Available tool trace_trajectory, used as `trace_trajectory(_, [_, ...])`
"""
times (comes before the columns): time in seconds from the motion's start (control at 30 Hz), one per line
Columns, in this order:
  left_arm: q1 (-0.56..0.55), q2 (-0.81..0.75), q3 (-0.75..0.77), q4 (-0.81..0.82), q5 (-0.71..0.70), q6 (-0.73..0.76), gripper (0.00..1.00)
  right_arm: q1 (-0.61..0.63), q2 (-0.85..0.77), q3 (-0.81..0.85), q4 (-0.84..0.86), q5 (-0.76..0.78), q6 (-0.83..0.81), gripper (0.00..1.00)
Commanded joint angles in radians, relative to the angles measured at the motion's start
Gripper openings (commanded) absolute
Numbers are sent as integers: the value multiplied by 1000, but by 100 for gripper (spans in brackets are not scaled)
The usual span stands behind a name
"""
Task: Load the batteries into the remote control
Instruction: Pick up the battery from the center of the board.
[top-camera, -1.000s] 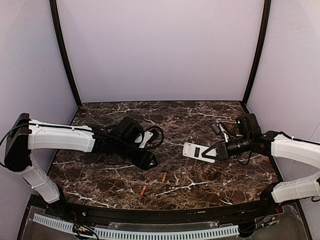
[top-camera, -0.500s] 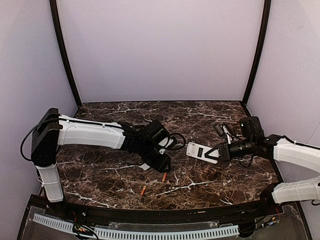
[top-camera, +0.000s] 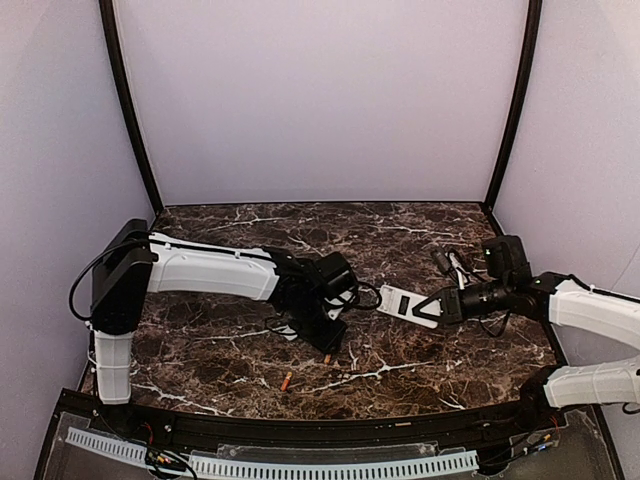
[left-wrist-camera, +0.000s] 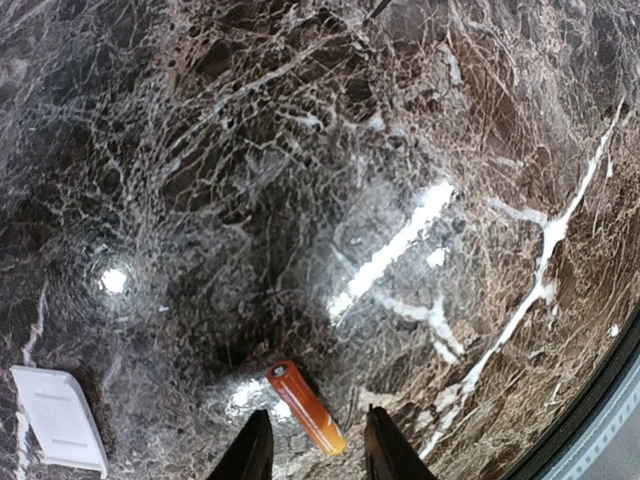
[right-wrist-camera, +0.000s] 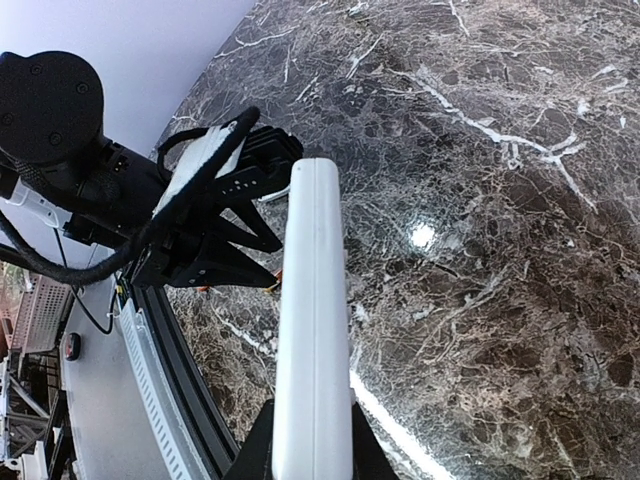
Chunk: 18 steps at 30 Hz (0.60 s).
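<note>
The desk (top-camera: 400, 240) is dark brown marble with white veins, glossy under the lights. An orange-red battery (left-wrist-camera: 305, 407) lies flat on it, with a small white cover plate (left-wrist-camera: 58, 432) nearby. A second battery (top-camera: 287, 381) lies apart, closer to the front edge.

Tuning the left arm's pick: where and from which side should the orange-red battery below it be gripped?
Pinch the small orange-red cylindrical battery across its round middle, coming straight down: it lies flat on the dark marble table, slanted between the fingers of the left end effector.
</note>
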Motion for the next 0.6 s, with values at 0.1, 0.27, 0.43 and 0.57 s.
trace_trajectory(0.1, [-11,51,66,-82,-38,25,30,-12,-20,-7,38,-7,2,0])
trace_trajectory(0.27, [-21,70,92,-115,-71,37,28,-15,-16,-4,38,-10,0,0])
trace_trajectory(0.43, [-25,98,109,-150,-109,53,21,-19,-6,3,38,-15,-4,0])
trace_trajectory(0.57, [-25,116,126,-176,-150,55,15,-19,2,6,38,-15,-7,0])
